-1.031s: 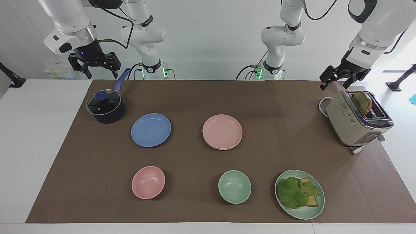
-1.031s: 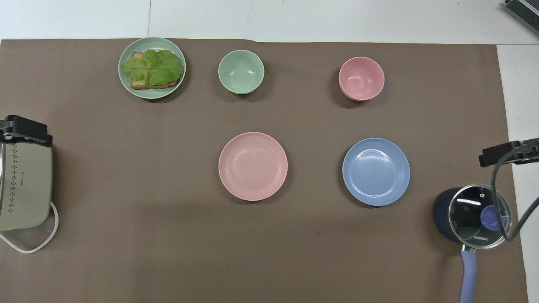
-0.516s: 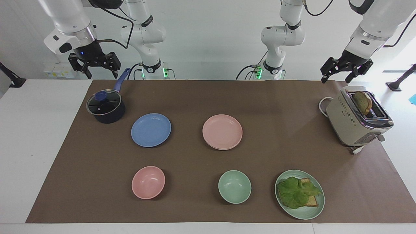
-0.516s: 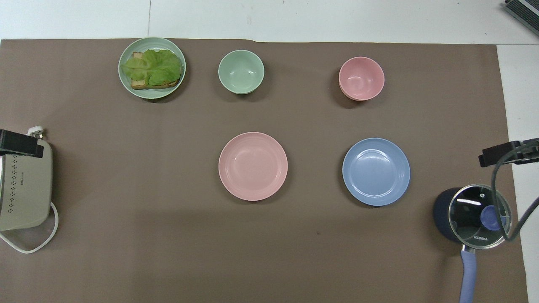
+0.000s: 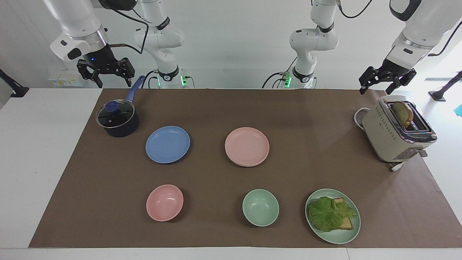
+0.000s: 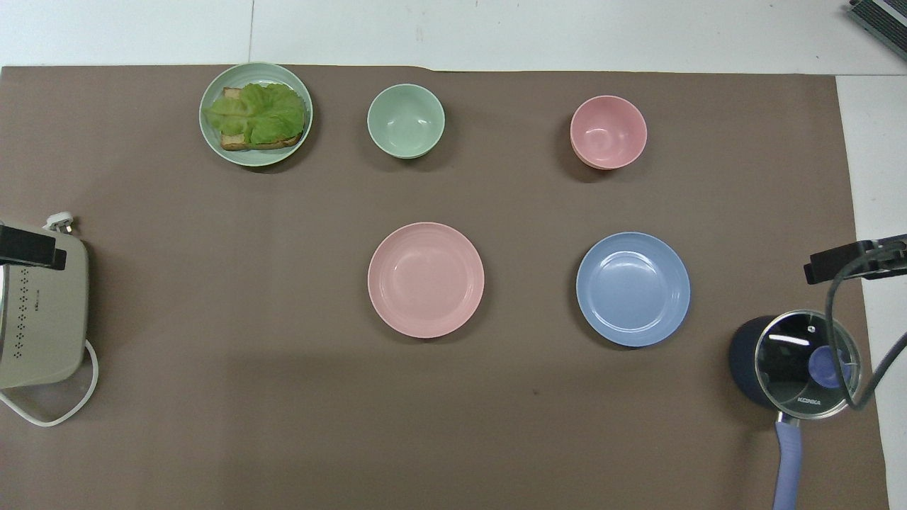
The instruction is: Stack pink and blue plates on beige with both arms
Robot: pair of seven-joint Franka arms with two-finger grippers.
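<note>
Hovering open and empty, left hand (image 5: 385, 81) and right hand (image 5: 105, 72) are both well clear of the pink plate (image 5: 247, 146).

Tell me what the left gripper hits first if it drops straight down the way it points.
Probably the beige boxy toaster: the open left gripper hangs above its end farther from the robots, though depth is uncertain.

One brand name can be read: "KONKA", in small white letters on the glass lid (image 6: 806, 363) of the dark saucepan (image 6: 751, 361) (overhead view only).
</note>
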